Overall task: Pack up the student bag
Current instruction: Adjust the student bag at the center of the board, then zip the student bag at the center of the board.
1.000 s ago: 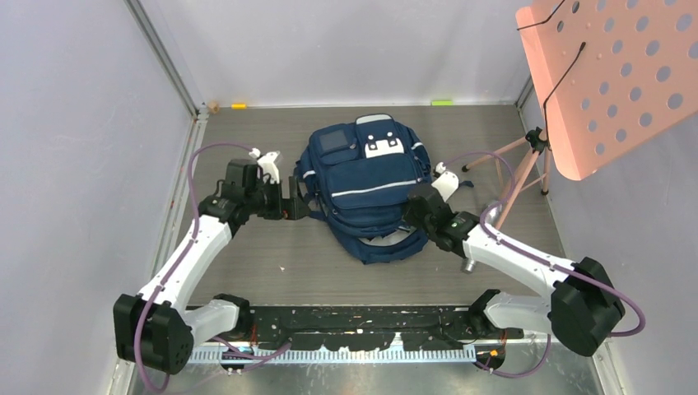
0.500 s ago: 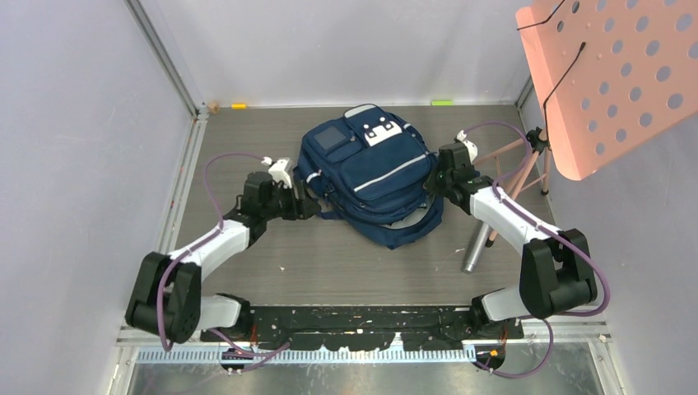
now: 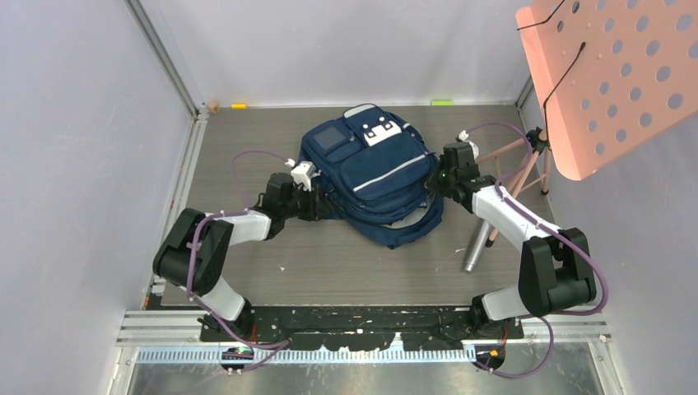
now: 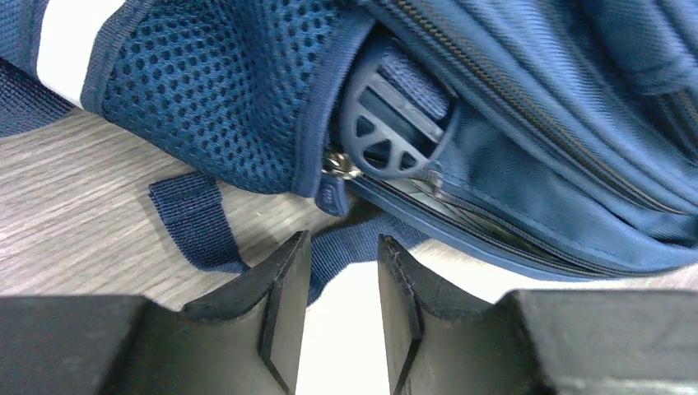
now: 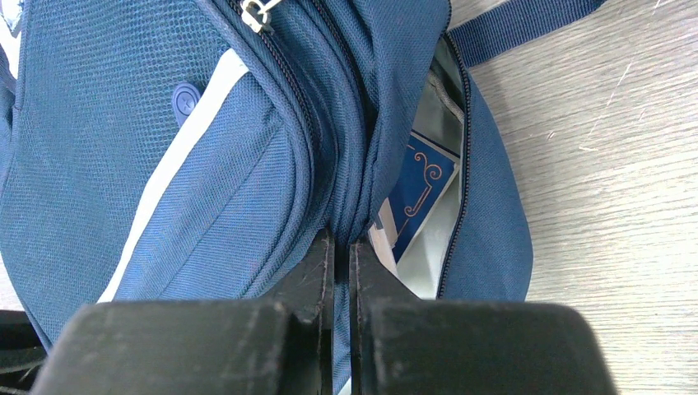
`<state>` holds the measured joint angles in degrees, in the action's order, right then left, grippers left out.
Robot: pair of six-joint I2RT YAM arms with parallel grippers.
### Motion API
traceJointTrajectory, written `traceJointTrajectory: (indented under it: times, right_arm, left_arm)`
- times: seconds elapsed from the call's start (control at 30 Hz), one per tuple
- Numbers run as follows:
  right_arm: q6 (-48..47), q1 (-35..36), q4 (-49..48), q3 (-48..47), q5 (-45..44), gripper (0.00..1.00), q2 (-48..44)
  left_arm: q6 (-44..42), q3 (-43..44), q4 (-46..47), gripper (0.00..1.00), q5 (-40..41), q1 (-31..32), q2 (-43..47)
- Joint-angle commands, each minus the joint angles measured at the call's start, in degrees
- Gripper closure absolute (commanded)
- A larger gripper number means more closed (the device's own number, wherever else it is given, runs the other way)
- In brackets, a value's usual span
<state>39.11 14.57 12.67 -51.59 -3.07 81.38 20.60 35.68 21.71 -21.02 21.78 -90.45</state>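
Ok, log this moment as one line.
left pincer: open, at student bag zipper pull | right pincer: shut on bag's opening edge | compartment: unzipped

Pale lavender-grey walls (image 3: 74, 123) enclosed a grey-brown wood-grain table (image 3: 346, 271) under soft, even light, and an aluminium post (image 3: 165, 58) ran up the far left corner. A salmon-pink perforated board (image 3: 609, 74) on a tripod (image 3: 502, 151) leaned in from the right. A yellow tape mark (image 3: 239, 105) and a green tape mark (image 3: 442, 102) sat along the far edge.
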Motion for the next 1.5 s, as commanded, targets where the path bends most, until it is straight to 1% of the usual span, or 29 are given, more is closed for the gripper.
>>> traceJointTrajectory:
  times: [0.0,0.1,0.2,0.27,0.43,0.5,0.57,0.7,0.87,1.0,1.17,1.27,1.37,1.4,1.47]
  right_arm:
    - [0.7,-0.1,-4.6,-1.6,1.3,1.00,-0.2]
    - [0.5,-0.2,-4.4,-1.7,1.4,0.99,-0.3]
    - [0.5,-0.2,-4.3,-1.8,1.8,1.00,-0.3]
    - [0.6,-0.2,-4.4,-1.8,1.9,1.00,-0.1]
    - [0.5,-0.3,-4.3,-1.5,1.9,1.00,-0.1]
    - [0.4,-0.3,-4.3,-1.5,2.0,1.00,0.0]
    - [0.3,-0.4,-4.3,-1.4,2.2,1.00,0.1]
    - [0.2,-0.4,-4.3,-1.1,2.2,1.00,0.0]
    - [0.1,-0.4,-4.2,-0.7,2.2,1.00,-0.1]
    - [0.0,-0.4,-4.2,-0.6,2.2,1.00,-0.4]
    - [0.0,-0.4,-4.3,-0.3,2.2,1.00,-0.7]
    - [0.3,-0.4,-4.3,-0.1,2.2,1.00,-0.8]
    - [0.8,-0.4,-4.9,0.3,1.6,1.00,-0.9]
    - [0.9,-0.4,-5.2,0.5,1.6,0.99,-0.9]
    - [0.9,-0.4,-5.6,0.5,1.5,1.00,-0.8]
  left_arm:
    - [-1.7,2.7,5.4,0.63,1.9,0.0,-2.7]
    - [-0.9,2.8,7.4,0.64,2.7,0.1,-4.6]
    - [-0.9,3.4,8.3,0.59,3.1,0.2,-6.2]
    - [-0.8,3.6,9.3,0.58,2.6,0.4,-7.2]
    - [0.3,3.4,12.6,0.60,2.5,0.9,-8.3]
    - [0.4,3.4,13.6,0.64,2.8,1.0,-8.5]
    - [0.4,3.8,14.2,0.72,2.5,1.1,-9.1]
    - [0.0,3.6,14.1,0.99,1.9,1.1,-9.0]
    - [-0.8,0.9,14.2,1.00,2.0,1.7,-7.0]
    - [-1.2,-2.2,13.6,1.00,3.4,3.6,-3.5]
    - [-3.8,-3.6,8.6,1.00,5.1,7.6,1.4]
    - [-5.3,-3.8,4.5,1.00,7.6,10.3,4.6]
    - [-5.4,-2.9,-1.5,1.00,12.0,12.4,6.8]
    - [-5.3,-2.3,-4.9,1.00,13.6,13.1,7.3]
    - [-4.5,-1.0,-10.8,1.00,19.0,14.9,8.3]
